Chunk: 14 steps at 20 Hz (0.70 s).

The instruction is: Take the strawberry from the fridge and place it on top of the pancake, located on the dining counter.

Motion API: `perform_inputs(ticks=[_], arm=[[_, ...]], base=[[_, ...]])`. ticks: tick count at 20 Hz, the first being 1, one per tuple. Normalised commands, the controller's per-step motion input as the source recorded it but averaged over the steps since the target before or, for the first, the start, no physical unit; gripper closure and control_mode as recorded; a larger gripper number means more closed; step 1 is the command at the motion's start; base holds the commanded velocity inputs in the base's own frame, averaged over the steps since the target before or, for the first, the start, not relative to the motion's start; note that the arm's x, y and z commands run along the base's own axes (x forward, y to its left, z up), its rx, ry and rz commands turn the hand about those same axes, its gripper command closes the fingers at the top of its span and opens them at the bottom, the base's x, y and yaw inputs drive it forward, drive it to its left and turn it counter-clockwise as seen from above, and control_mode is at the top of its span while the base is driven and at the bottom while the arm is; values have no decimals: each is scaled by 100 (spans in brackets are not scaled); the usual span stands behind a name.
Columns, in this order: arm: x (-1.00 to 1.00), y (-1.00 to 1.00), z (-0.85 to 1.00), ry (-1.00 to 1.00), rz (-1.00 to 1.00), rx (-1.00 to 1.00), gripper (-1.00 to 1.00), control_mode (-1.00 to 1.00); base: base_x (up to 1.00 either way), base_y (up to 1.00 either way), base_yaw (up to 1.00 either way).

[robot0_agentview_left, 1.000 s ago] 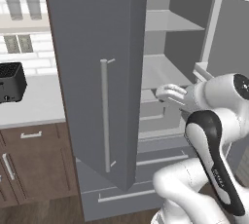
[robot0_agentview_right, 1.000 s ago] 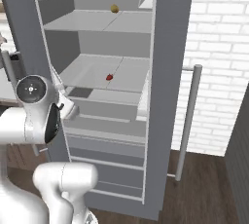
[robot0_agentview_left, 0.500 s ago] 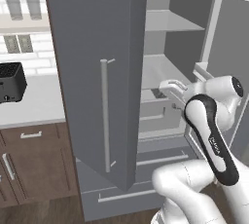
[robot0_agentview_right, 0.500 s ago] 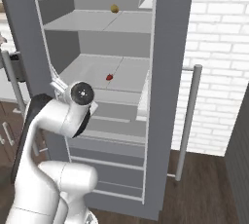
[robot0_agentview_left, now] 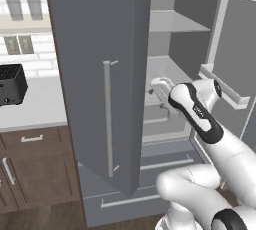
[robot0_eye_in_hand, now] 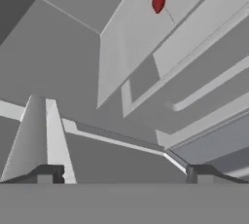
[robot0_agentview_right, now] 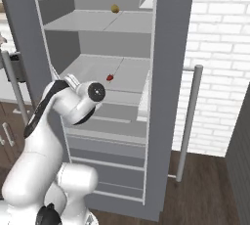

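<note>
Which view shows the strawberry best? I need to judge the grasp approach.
The right base view: the strawberry lies alone on the middle shelf of the open fridge, so its place is plain. The hand view shows it larger but tilted, far beyond the gripper. In the left base view the door hides it.

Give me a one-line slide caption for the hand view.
Open gripper aims into the fridge, with the strawberry lying ahead on a pale shelf.

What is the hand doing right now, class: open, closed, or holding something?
Hand: open and empty, its fingertips wide apart; the strawberry lies untouched on the fridge shelf ahead.
</note>
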Motion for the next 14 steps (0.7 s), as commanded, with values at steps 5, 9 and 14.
perform_inputs(ticks=[5, 9, 14], arm=[[70, 29, -28, 3, 7, 12, -100, -100], [7, 46, -14, 0, 19, 4, -100, -100], [-8, 67, -1, 0, 25, 0, -100, -100]], base=[[0, 0, 0], [0, 0, 0], [0, 0, 0]])
